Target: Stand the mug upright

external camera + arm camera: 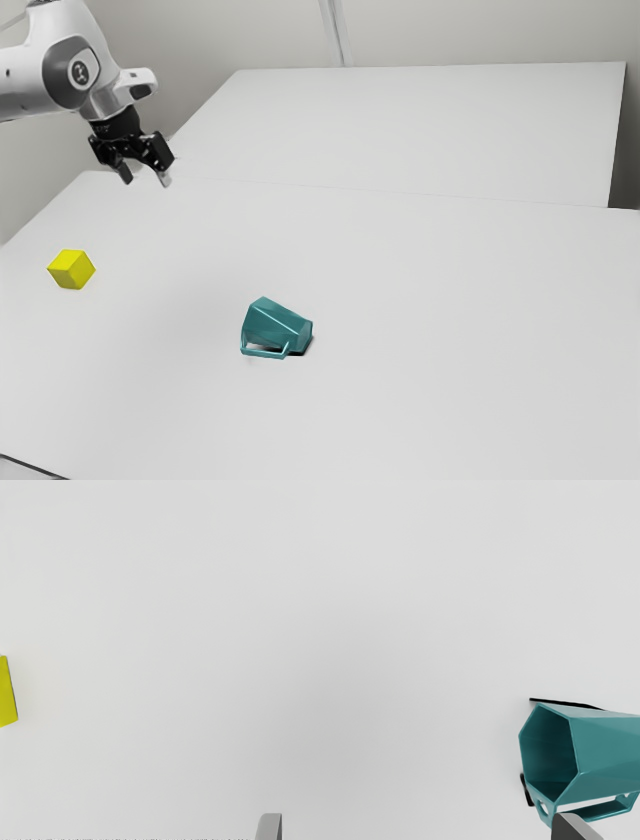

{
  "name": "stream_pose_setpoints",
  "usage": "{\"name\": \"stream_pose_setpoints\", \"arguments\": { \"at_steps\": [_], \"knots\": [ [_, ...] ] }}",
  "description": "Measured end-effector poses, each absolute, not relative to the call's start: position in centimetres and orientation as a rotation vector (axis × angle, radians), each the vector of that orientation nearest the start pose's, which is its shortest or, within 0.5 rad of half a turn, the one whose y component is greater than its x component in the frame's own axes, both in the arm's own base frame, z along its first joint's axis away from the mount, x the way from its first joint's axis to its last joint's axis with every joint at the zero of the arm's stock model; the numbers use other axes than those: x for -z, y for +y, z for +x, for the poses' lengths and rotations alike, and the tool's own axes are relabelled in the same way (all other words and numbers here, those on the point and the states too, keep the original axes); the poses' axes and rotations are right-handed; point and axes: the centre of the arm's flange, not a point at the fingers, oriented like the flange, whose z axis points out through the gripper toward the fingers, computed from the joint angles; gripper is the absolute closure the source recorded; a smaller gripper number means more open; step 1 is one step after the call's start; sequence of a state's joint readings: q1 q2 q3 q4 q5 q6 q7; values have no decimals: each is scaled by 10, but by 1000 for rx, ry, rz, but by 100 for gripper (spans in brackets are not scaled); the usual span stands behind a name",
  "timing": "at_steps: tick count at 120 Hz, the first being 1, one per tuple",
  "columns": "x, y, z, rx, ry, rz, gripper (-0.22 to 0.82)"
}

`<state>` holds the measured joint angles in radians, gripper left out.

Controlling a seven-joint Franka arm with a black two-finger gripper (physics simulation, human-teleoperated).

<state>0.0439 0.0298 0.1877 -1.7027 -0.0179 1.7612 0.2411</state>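
Mug (275, 324) on its side, jaws spread and empty.
Low and left of middle in the exterior view, you have the mug lying down on the white table (430, 330), so it is not upright yet. Its handle (265, 352) is on the side nearest you, and may help stop it from rolling. Its mouth (549, 752) faces out sideways, toward the side where the yellow block (71, 269) sits, near the left edge; the block looks to have no part in your job. Farther off, at the upper left, your gripper (146, 181) hangs above the table, with nothing in it. Its jaws are wide apart, likely so they can go around the mug. You will need to bring them over, grip it and tip it up.
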Motion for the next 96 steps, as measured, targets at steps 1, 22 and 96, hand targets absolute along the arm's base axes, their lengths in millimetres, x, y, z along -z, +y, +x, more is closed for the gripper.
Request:
{"name": "stream_pose_setpoints", "arguments": {
  "at_steps": [1,22,96],
  "knots": [
    [-562,131,559,53,7,-3147,2],
    [-564,175,542,119,-60,-3152,2],
    [-417,116,427,827,-269,-3428,2]
  ]
}}
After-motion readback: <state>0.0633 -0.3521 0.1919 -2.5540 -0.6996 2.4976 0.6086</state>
